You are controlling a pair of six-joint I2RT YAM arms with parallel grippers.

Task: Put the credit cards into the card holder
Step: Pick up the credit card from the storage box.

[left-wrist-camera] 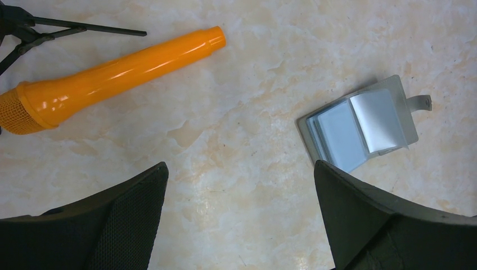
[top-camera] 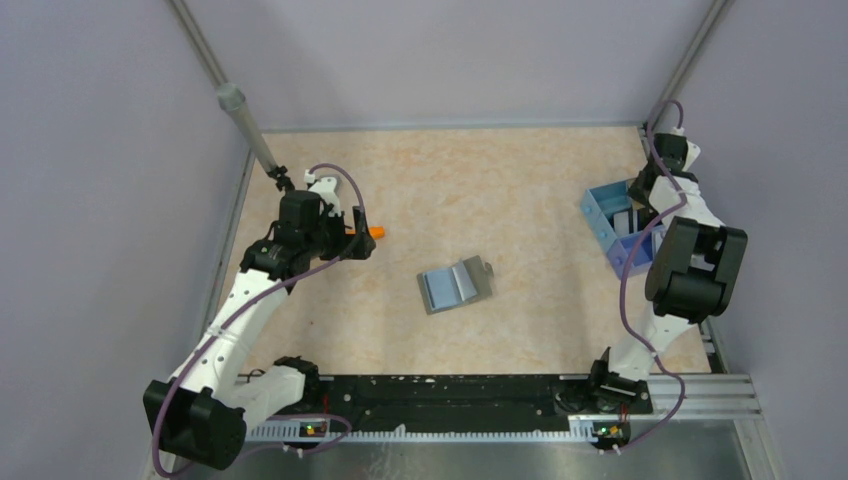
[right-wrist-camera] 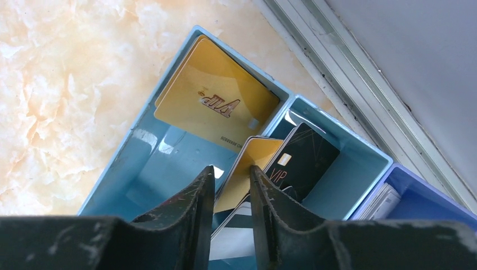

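Observation:
The grey card holder (top-camera: 455, 285) lies open on the table's middle, light blue lining up; it also shows in the left wrist view (left-wrist-camera: 360, 126). My left gripper (top-camera: 345, 235) hangs open and empty over bare table (left-wrist-camera: 241, 166), left of the holder. My right gripper (top-camera: 640, 205) reaches into the blue tray (right-wrist-camera: 163, 169). Its fingers (right-wrist-camera: 232, 180) stand narrowly apart around a tilted gold card (right-wrist-camera: 250, 163), with a gap showing. A gold VIP card (right-wrist-camera: 216, 98), a black card (right-wrist-camera: 301, 157) and a white card (right-wrist-camera: 230, 239) lie in the tray.
An orange microphone lies by the left gripper, also in the top view (top-camera: 375, 232). The blue and lilac tray (top-camera: 605, 225) sits at the right edge by a metal rail. White cards (right-wrist-camera: 385, 202) stand in its lilac compartment. A grey pole (top-camera: 250, 125) leans at back left.

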